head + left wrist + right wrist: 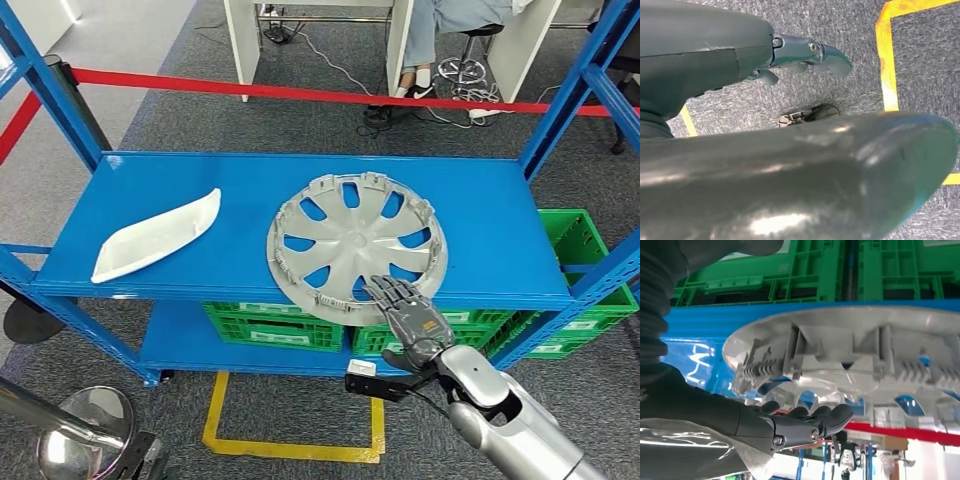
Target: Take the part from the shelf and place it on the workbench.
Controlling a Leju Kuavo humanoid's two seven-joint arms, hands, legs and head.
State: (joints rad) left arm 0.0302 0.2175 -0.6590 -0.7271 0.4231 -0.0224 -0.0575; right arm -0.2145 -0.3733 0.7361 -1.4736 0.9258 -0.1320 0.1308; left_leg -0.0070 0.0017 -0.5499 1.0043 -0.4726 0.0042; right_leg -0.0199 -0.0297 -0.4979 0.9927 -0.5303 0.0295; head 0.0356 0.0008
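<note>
A silver wheel cover (355, 245) lies flat on the blue shelf board (483, 200), its near rim jutting slightly past the front edge. My right hand (407, 310) stretches out flat over that near rim with its fingers apart and holds nothing. In the right wrist view the fingers (817, 422) lie close along the cover's ribbed rim (851, 355); I cannot tell whether they touch it. A white curved part (158, 238) rests on the left of the same board. My left hand (798, 52) hangs over the grey carpet, fingers extended, holding nothing.
Green crates (272, 325) sit on the lower shelf under the cover. Blue uprights (573, 90) frame the shelf. Red barrier tape (264, 90) runs behind it, and a person sits beyond at a white desk (423, 40). A yellow floor marking (290, 448) lies below; a chrome stanchion base (83, 430) stands lower left.
</note>
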